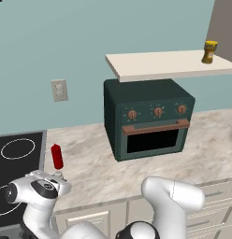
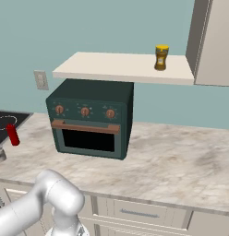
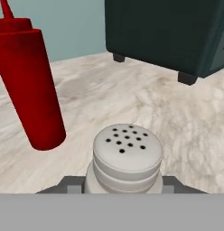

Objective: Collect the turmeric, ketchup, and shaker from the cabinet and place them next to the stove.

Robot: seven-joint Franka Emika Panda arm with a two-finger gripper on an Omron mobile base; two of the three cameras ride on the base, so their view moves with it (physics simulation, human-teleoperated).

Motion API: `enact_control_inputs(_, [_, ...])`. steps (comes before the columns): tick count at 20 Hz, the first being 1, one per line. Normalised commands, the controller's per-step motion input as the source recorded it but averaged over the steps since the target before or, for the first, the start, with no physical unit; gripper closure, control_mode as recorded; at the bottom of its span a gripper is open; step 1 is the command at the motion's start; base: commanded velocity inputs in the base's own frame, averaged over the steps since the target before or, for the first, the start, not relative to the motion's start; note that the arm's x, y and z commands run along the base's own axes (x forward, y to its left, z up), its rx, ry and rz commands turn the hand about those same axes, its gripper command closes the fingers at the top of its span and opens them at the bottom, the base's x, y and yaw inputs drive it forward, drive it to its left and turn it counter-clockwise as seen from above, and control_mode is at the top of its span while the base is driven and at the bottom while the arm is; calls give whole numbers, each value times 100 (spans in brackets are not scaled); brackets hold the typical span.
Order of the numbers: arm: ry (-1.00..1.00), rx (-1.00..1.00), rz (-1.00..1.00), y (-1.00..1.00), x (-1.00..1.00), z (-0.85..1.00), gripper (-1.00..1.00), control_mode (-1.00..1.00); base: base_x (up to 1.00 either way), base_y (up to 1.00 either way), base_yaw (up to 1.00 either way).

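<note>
One shaker (image 3: 127, 155) sits clamped in the gripper (image 3: 127, 182); ketchup (image 3: 30, 85) stands beside.

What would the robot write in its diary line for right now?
gripper: shut on shaker | ketchup: on counter beside stove | turmeric: on cabinet shelf

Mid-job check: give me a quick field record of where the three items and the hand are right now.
ketchup: upright on the counter, beside the stove
shaker: between the hand's fingers, near the ketchup
turmeric: still on the cabinet shelf, above the toaster oven
hand: shut on the shaker, low over the counter
left to fetch: turmeric
</note>
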Motion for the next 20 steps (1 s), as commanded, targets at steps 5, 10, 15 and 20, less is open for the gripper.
enact_control_inputs(5, [0,-3,-2,6,40,-11,100,-100,0,0,0])
enact_control_inputs(10, [0,-2,0,16,31,-16,100,-100,0,0,0])
enact_control_inputs(15, [0,0,0,17,20,-28,100,-100,0,0,0])
enact_control_inputs(20, [0,0,0,14,6,-28,100,-100,0,0,0])
